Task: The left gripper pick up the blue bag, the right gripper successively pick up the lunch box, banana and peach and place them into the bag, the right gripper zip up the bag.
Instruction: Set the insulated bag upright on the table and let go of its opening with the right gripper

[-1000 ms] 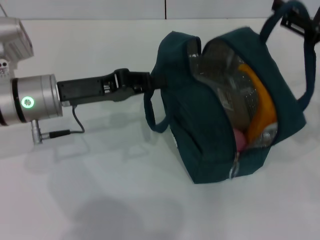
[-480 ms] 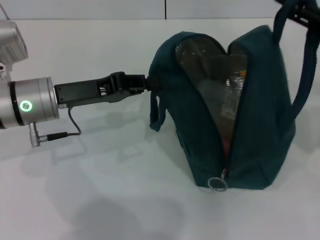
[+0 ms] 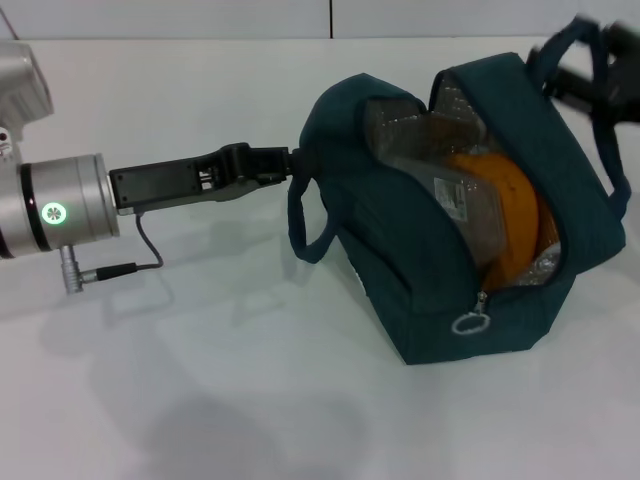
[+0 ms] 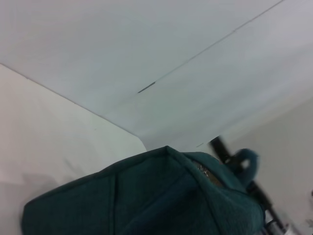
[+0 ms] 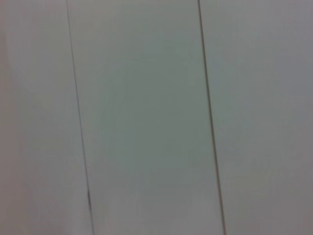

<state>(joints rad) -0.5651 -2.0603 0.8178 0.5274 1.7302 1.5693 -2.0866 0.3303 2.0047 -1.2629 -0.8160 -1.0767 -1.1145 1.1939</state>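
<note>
blue bag [image 3: 400,230]: on the white table [image 3: 200,380], leaning toward the robot's right, zipper open along the top and down the near end. metal ring zipper pull [image 3: 469,324] at the low end of the opening, near the bag's base. silver foil lining [image 3: 395,130] exposed inside.

left gripper [image 3: 296,165]: extended level from the robot's left, fingertips pressed into the upper left edge of the bag beside the near carry handle [image 3: 305,225]. clenched on the bag fabric. green ring [image 3: 52,211] lit on the silver wrist; thin black cable [image 3: 150,250] looped below, metal plug just above the table.

right gripper [image 3: 600,85]: upper right corner of the head view, dark and motion-blurred, at the far carry handle [image 3: 585,110]. finger state: open.

lunch box [image 3: 455,195]: inside the bag, clear plastic with a small sticker facing the opening, upright against the foil lining.

banana [image 3: 510,225]: inside the bag, orange-yellow, curved behind and below the lunch box, lower end near the zipper's low end.

peach: not discernible inside the bag.

left wrist view: teal bag top [image 4: 146,196] filling the lower area, zipper teeth [image 4: 203,171] at its ridge, far handle [image 4: 244,159] and a dark bar beyond it; white wall panels behind.

right wrist view: plain wall panels with two thin vertical seams only.
</note>
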